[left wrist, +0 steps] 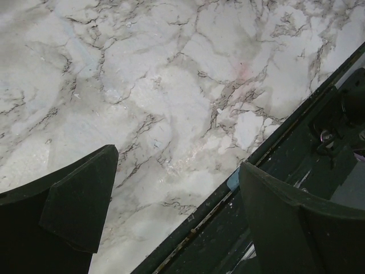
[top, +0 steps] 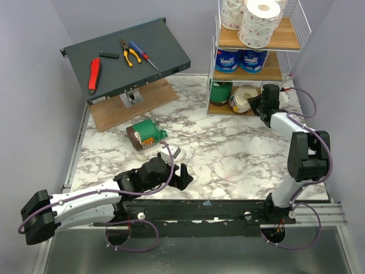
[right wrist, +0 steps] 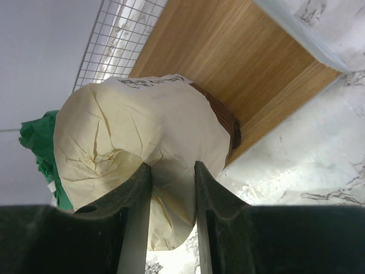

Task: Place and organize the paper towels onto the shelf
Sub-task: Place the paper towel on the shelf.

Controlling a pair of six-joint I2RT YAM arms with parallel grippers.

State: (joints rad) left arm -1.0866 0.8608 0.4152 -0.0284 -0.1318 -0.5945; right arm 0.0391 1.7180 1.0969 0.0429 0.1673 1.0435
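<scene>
The shelf (top: pixel 286 37) stands at the back right. White paper towels (top: pixel 261 23) sit on its top tier and blue-and-white ones (top: pixel 227 60) on the middle tier. On the bottom board lie a green roll (top: pixel 220 92) and a cream-and-brown roll (top: pixel 242 98). My right gripper (top: pixel 255 105) is partly open at that cream roll's wrapper. In the right wrist view the gripper's fingers stand apart at the cream roll (right wrist: pixel 125 131) over the shelf board (right wrist: pixel 228 51). Another green roll with brown ends (top: pixel 145 134) lies on the table. My left gripper (top: pixel 181 176) (left wrist: pixel 177 160) hangs open and empty near the front edge.
A dark grey slanted panel (top: pixel 131 54) at the back left carries a red tool (top: pixel 94 74), pliers (top: pixel 128 52) and a screwdriver (top: pixel 142 54). A small white-grey camera sits on the left arm. A dark rail (left wrist: pixel 228 228) runs along the table's front edge.
</scene>
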